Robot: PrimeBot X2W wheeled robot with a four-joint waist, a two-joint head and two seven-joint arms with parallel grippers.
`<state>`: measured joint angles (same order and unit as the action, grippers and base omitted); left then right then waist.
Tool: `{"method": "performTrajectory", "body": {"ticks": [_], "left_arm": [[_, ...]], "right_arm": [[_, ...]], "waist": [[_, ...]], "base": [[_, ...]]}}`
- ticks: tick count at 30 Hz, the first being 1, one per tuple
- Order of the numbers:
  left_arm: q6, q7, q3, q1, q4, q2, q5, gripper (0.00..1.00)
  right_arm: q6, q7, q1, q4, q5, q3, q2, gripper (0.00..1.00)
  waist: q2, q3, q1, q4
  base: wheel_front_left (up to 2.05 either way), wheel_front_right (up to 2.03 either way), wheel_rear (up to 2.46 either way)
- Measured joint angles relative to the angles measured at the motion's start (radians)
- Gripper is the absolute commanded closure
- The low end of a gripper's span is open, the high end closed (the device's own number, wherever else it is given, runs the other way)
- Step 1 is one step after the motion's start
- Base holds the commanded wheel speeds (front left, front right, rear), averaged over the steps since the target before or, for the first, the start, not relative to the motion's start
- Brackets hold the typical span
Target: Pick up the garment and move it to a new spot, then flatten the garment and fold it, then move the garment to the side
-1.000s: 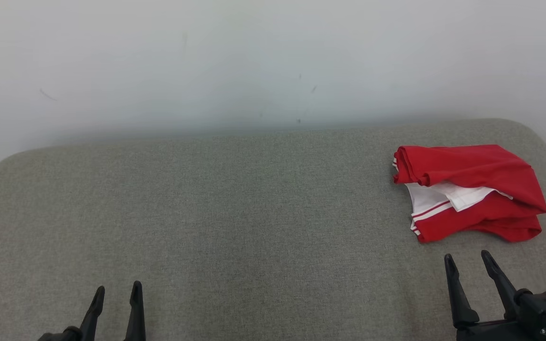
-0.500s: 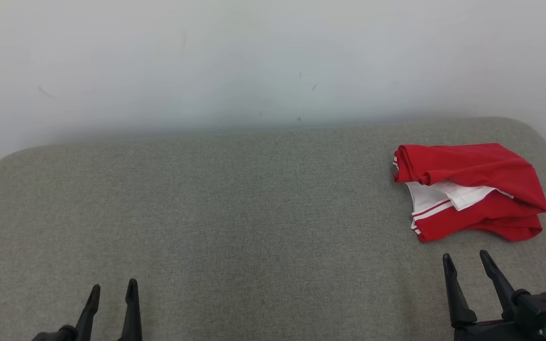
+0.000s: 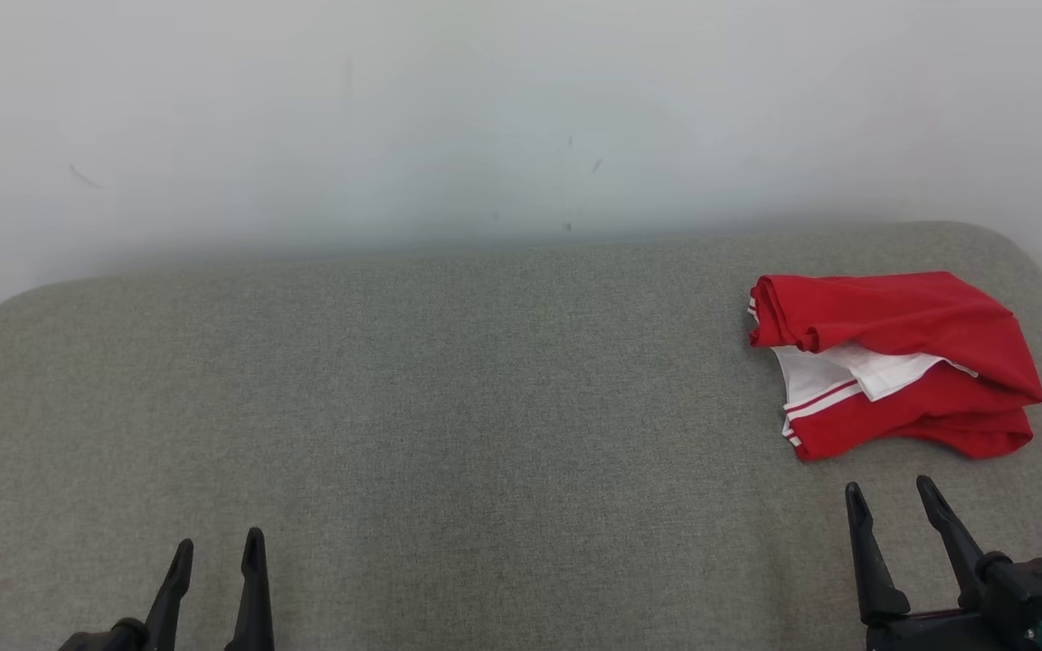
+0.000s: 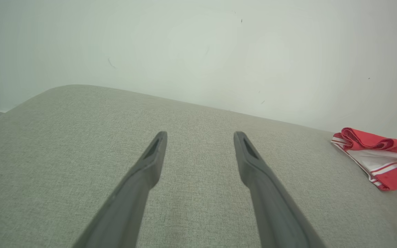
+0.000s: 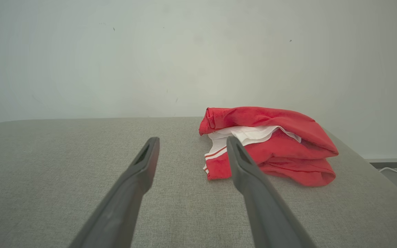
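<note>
My left jaws and my right jaws both stand spread wide, pinching nothing, low over the grey padded bench (image 3: 485,407). The red-and-white garment (image 3: 896,362) lies loosely folded on it near ahead of my right jaws, untouched, and well off to the right of my left jaws.

One red-and-white garment (image 3: 901,362); one grey fabric-covered worktop (image 3: 449,407); one white wall (image 3: 485,108); two grippers, the left gripper (image 3: 221,540) and the right gripper (image 3: 888,485).
</note>
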<state>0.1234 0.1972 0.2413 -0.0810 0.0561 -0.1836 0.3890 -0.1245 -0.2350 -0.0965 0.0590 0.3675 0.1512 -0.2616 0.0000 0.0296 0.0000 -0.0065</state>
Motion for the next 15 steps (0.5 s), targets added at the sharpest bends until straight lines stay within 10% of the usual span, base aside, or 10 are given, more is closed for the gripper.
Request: {"method": "performTrajectory", "body": {"ticks": [8,9,15], "left_arm": [[0.0,-0.003,0.0,-0.001,-0.005,-0.001,0.0,0.0],[0.0,-0.003,0.001,-0.001,-0.006,-0.002,0.0,1.0],[-0.001,-0.004,0.005,-0.019,0.041,0.017,0.005,1.0]], "right_arm": [[0.0,0.0,0.0,-0.001,-0.001,-0.002,0.005,0.0],[0.0,0.0,0.0,-0.002,-0.002,-0.002,0.005,1.0],[0.002,0.008,-0.023,0.046,0.001,0.011,0.031,1.0]], "waist": [[0.0,-0.001,0.0,0.001],[0.0001,-0.001,0.0,0.001],[0.0,-0.002,0.0,0.001]], "base": [[0.0,0.0,0.0],[0.0,0.0,0.0],[0.0,0.0,0.0]]}}
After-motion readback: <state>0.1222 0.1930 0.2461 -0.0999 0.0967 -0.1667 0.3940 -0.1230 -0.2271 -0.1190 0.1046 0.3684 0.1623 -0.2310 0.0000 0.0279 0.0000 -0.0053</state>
